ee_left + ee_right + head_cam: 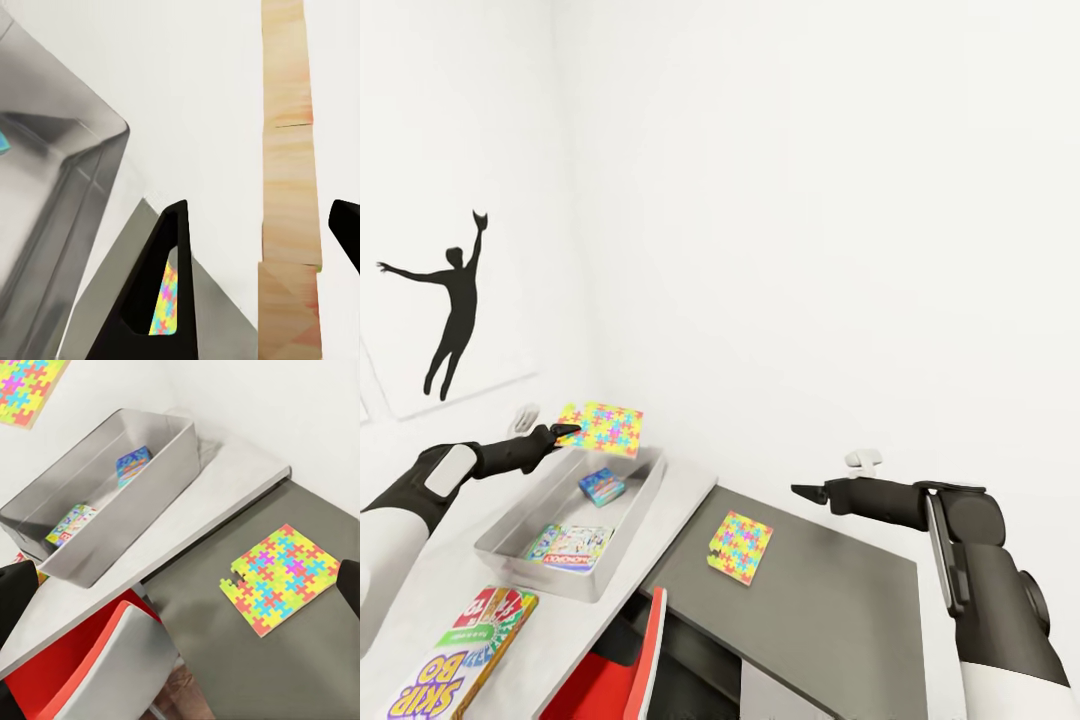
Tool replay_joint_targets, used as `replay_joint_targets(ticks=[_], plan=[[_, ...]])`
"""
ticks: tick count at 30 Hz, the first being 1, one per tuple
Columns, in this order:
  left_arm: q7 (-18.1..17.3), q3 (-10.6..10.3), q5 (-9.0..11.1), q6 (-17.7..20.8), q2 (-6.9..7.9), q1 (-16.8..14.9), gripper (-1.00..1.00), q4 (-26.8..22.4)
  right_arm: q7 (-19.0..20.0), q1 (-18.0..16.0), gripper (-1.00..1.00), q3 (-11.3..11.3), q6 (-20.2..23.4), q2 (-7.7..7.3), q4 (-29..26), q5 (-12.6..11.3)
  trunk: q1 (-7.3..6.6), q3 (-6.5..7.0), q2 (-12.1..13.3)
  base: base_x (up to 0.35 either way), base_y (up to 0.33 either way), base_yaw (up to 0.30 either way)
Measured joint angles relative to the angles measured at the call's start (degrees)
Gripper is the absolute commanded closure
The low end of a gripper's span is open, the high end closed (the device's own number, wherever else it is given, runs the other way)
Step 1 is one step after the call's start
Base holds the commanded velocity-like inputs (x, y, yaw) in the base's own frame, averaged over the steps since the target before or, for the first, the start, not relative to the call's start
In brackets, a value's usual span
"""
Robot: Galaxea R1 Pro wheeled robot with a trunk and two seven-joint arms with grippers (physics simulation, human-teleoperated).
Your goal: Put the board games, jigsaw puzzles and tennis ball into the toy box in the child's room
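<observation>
Puzzle (pixel 601 428): thin, light, stiff panel over toy box (pixel 520 520), left of frame; hold by its edge.
Left end effector (pixel 567 432): pinching that puzzle's edge.
Right end effector (pixel 805 490): open, empty.
Second puzzle (pixel 741 544): flat on grey bench (pixel 840 600), lower centre.

**Around the white desk: print, chair, grey surface**

A black silhouette figure print (pixel 452 305) with arms flung wide hangs on the white wall (pixel 810 200). A red-seated chair with a pale grey back (pixel 105 660) is tucked under the desk's front edge. Beside the desk lies a flat dark grey surface (pixel 830 600). The held puzzle's light wood edge shows in the left wrist view.
</observation>
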Motion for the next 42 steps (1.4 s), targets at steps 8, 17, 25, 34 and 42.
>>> replay_joint_targets(ticks=[8, 17, 25, 34, 42], plan=[[4.3, -0.1, -0.1, 0.2, -0.29, -4.2, 1.00, 1.5, 0.1, 0.0, -1.00, 0.0, 0.0, 0.04, -0.5, 0.0, 0.00, -0.74, 0.0, 0.000, 0.000, 0.000], [11.8, -0.3, -0.1, -2.6, -1.25, -6.7, 1.00, 1.9, 0.1, 0.0, -1.00, -0.1, 0.0, -0.09, -0.8, -0.1, 0.00, -1.58, 0.0, 0.000, 0.000, 0.000], [13.2, -0.4, -0.2, -3.9, -3.37, -6.9, 1.00, 2.0, 0.1, 0.0, -1.00, -0.2, 0.0, -0.10, -1.9, -0.1, 0.00, -2.33, 0.0, 0.000, 0.000, 0.000], [13.7, -0.4, -3.8, -4.8, -4.13, -6.8, 1.00, 2.0, 0.1, 0.0, -1.00, -0.2, 0.0, -0.03, -2.1, 0.0, 0.00, -3.17, 0.0, 0.000, 0.000, 0.000], [13.1, -0.3, -7.2, -4.8, -4.33, -6.1, 1.00, 1.3, 0.1, 0.0, -1.00, -0.2, 0.0, -0.03, -2.1, -0.1, -0.01, -3.86, 0.1, 0.000, 0.000, 0.000]])
